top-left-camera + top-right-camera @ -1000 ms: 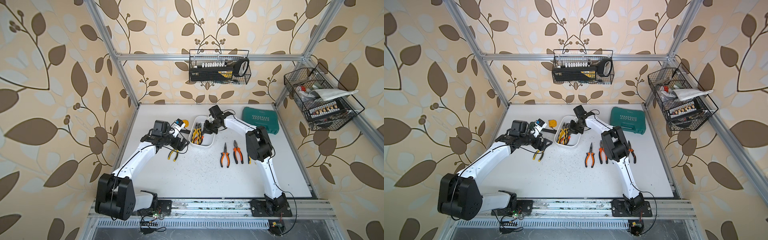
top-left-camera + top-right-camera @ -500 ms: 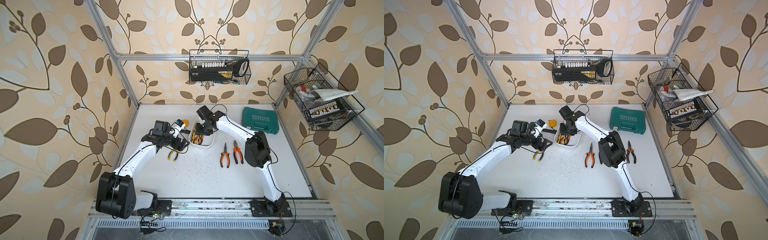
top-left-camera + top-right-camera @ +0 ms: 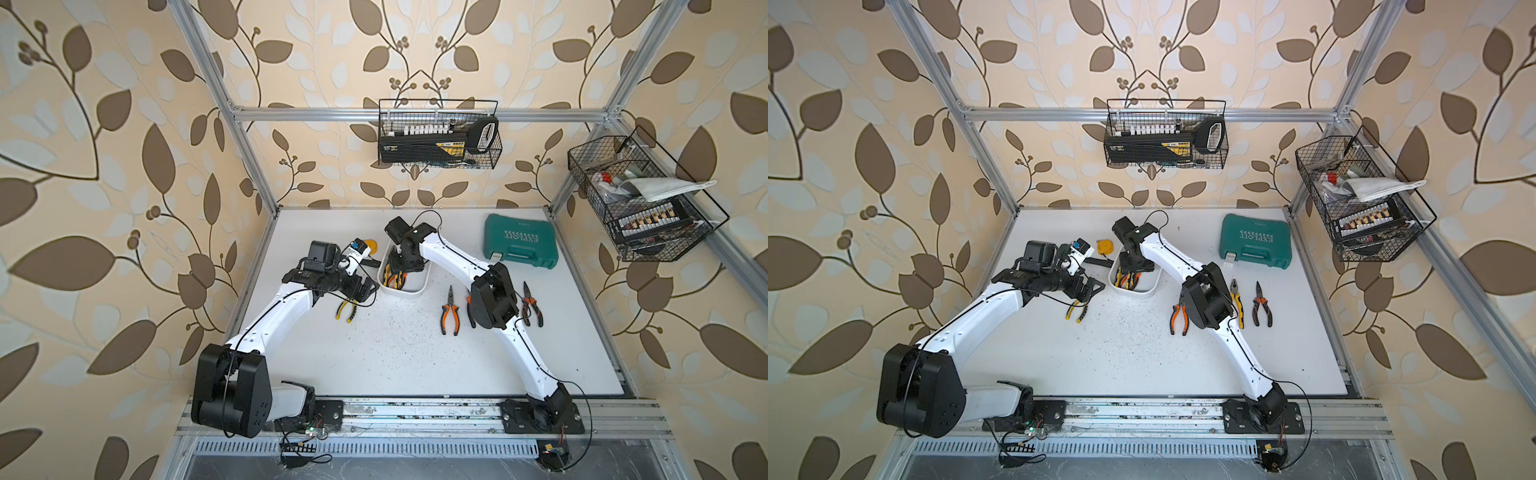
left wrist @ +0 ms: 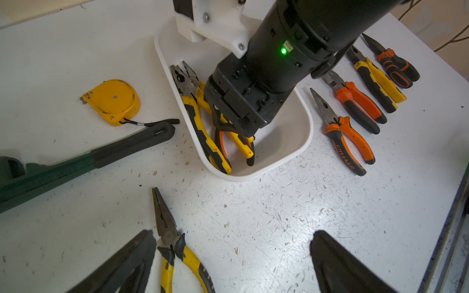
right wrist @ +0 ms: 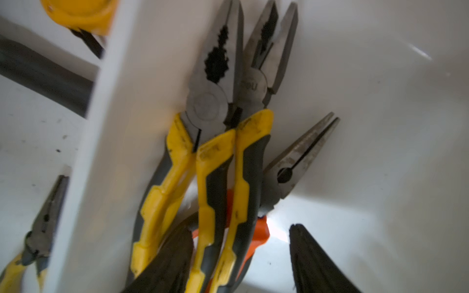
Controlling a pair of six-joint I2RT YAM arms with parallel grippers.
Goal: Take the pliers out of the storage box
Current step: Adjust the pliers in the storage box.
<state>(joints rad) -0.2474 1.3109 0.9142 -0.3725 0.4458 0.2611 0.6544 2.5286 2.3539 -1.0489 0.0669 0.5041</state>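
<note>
Pliers (image 4: 200, 132): three lie in the box (image 4: 308, 121), two yellow-handled pairs side by side along one long wall and an orange needle-nose (image 5: 297, 162) partly under their handles. The rest are out on the counter (image 4: 253, 241): one yellow needle-nose (image 4: 165, 228) just beside the left hand (image 4: 231, 233), and a row of four (image 4: 360, 106) on the box's other side. The right hand (image 5: 239, 228) is down inside the box, its fingers (image 5: 312, 261) part spread astride the crossed handles, pinching nothing. The left hand hovers over the counter, spread wide and empty. The likely trouble is the tangle. With yellow and orange handles overlapping, a squeeze could catch two pairs at once, or one handle only, so the tool swings open and slips out on the lift. A dragged neighbour could also slide or tip the box, which looks light and which nothing steadies. One finger sits over the handles rather than beside them and may only press them down. Readable: "GREENER" on the orange pair (image 4: 347, 152) nearest the box, "EXPLOIT" on the teal case (image 3: 519, 241). The stamp at a yellow pair's pivot is too blurred.
</note>
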